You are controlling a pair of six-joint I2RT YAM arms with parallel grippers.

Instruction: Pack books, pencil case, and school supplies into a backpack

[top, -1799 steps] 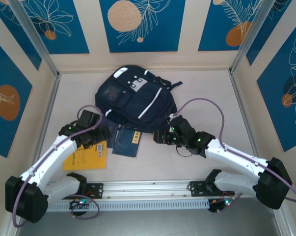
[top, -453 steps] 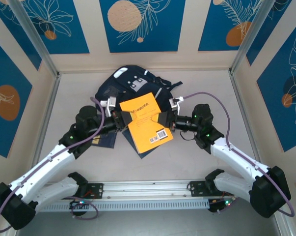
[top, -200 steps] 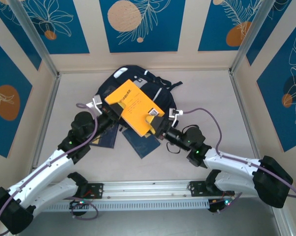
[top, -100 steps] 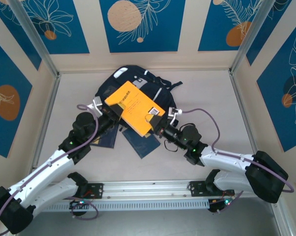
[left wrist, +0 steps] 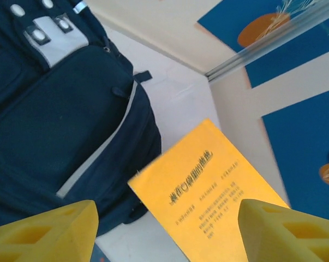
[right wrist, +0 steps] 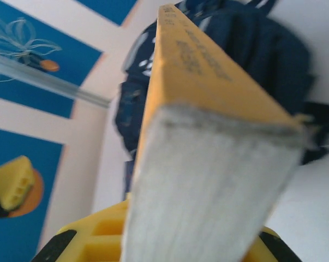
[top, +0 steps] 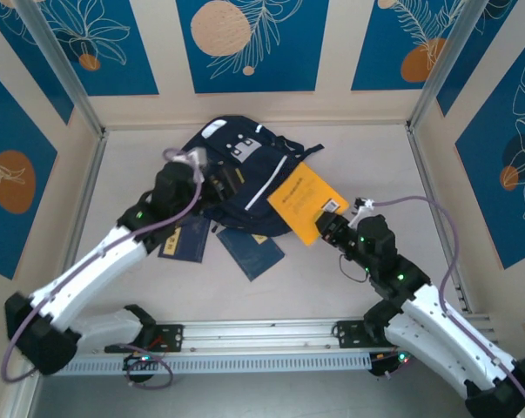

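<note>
Swung clear of the backpack (top: 245, 170) within the last second, the orange-yellow book (top: 304, 202) now hangs at the bag's 4 o'clock, clamped at one end by the right gripper (top: 332, 226). The left gripper (top: 217, 181), jaws spread wide and empty, hovers over the bag's front. Cream wall panels (top: 332, 52) printed with blue leaf designs box in the pale tabletop (top: 358, 157), with aluminium posts (top: 442, 61) at the corners. Navy books (top: 252, 252) lie at the bag's 6 o'clock.
</note>
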